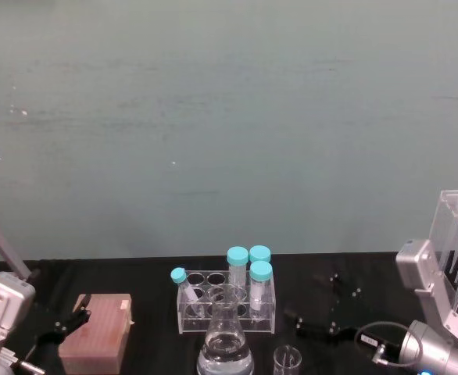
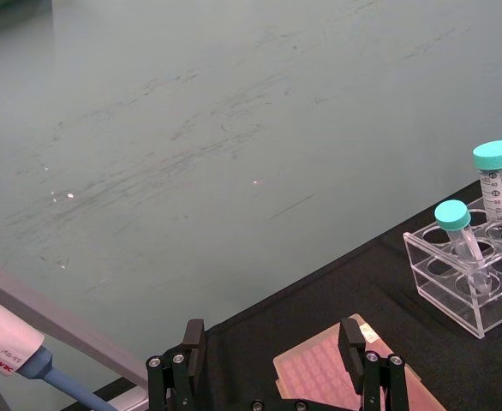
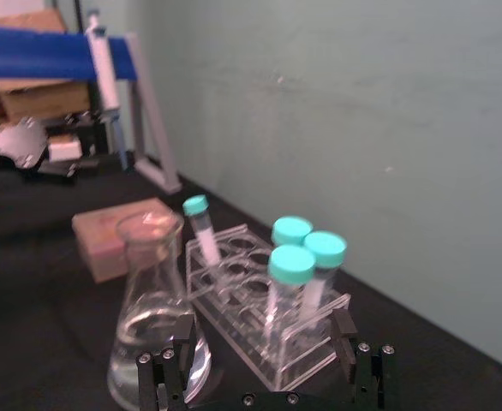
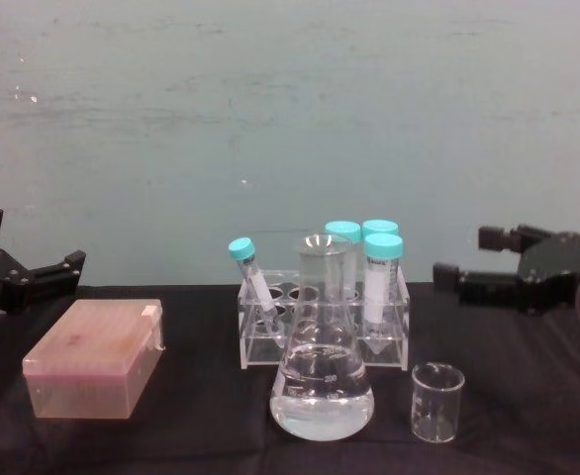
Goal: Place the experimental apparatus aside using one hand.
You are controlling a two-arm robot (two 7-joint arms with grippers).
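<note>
- Conical flask: stands upright on the black tabletop. It is graduated, with clear liquid in its lower part.
- Beaker: stands upright just beside the conical flask on the robot's right, not touching it.
- Low clear rack: sits directly behind the conical flask and carries four teal-capped tubes. Three stand upright. A slimmer one at the rack's left end is tilted.
- Tall acrylic rack: stands well to the right of the conical flask, past the right arm, with long clear tubes upright in it.
- Pink box: rests on the tabletop well to the left of the conical flask.
- Left claw: hangs well left of the conical flask, above the far side of the pink box. Its fingers are spread wide and clear of the box.
- Right claw: hangs to the right of the conical flask, higher than the beaker's rim. Its fingers are spread wide and touch none of the labware.
</note>
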